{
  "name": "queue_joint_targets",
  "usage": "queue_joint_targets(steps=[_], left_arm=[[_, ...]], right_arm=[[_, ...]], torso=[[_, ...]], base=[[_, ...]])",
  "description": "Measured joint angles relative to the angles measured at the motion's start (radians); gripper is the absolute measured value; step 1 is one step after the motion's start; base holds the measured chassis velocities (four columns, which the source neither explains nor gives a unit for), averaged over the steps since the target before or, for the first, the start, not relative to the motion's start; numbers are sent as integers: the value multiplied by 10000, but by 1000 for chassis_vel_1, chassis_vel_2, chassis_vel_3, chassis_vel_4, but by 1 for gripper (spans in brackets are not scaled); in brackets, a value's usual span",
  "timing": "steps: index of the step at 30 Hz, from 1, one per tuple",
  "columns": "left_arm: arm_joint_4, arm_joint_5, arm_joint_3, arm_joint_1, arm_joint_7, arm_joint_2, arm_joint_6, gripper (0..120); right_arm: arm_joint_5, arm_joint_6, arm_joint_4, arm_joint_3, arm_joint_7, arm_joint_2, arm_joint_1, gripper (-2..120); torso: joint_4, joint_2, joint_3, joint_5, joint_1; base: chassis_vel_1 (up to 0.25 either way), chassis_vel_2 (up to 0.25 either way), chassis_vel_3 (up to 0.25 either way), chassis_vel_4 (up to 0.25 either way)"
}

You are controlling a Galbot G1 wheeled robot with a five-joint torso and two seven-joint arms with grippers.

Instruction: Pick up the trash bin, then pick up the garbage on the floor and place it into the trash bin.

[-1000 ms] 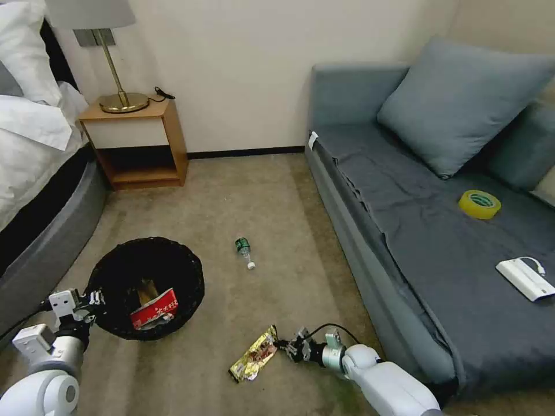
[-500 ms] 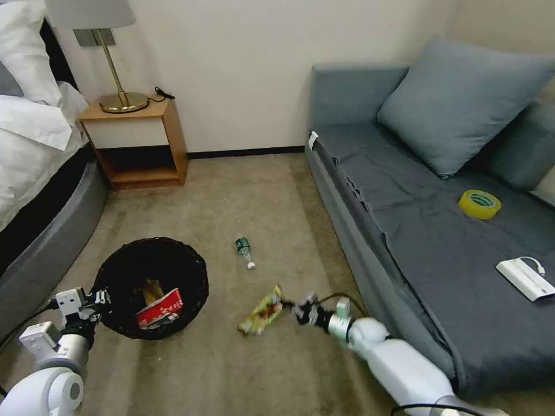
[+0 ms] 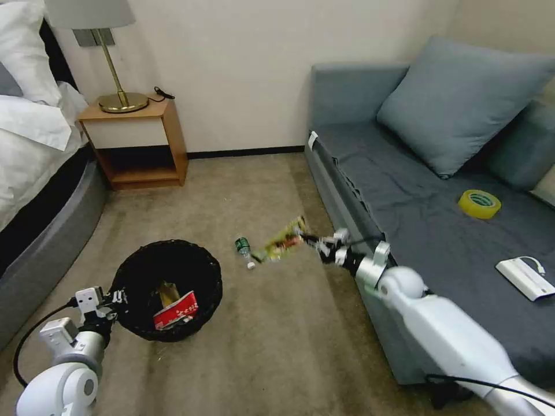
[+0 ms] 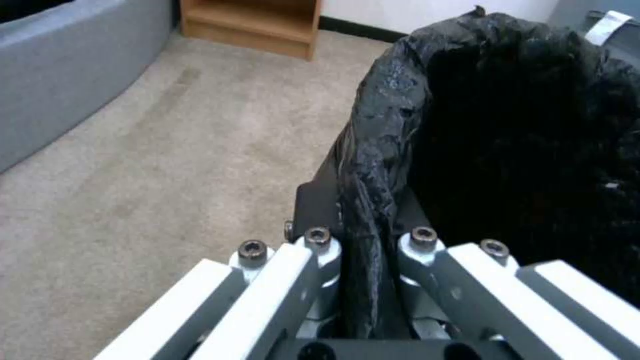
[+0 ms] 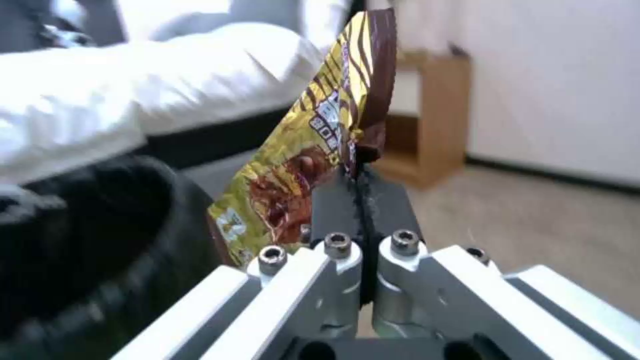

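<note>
wrapper (image 5: 303, 165) print blurred, nothing legible

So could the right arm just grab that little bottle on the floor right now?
Probably not yet: the right gripper is shut on the gold wrapper, held up above the bottle. Nothing else blocks the way to it.

Black-lined trash bin (image 3: 167, 289) held by its rim in left gripper; gold-brown wrapper (image 3: 281, 240) airborne; small bottle (image 3: 244, 251) lying on carpet beside wrapper.

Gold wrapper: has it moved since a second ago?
Yes. Pinched in the right gripper, the gold wrapper has risen off the carpet and now hangs beside the bottle, nearer the nightstand.
</note>
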Motion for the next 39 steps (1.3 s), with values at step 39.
queue_joint_targets(steps=[39], left_arm=[[-1819,-712,100,569,-131,-372,276,4]], right_arm=[[-3301,37,2181,-4941,965,646,2285,22]], torso=[[0,0,0,-2,0]], base=[[0,0,0,0]])
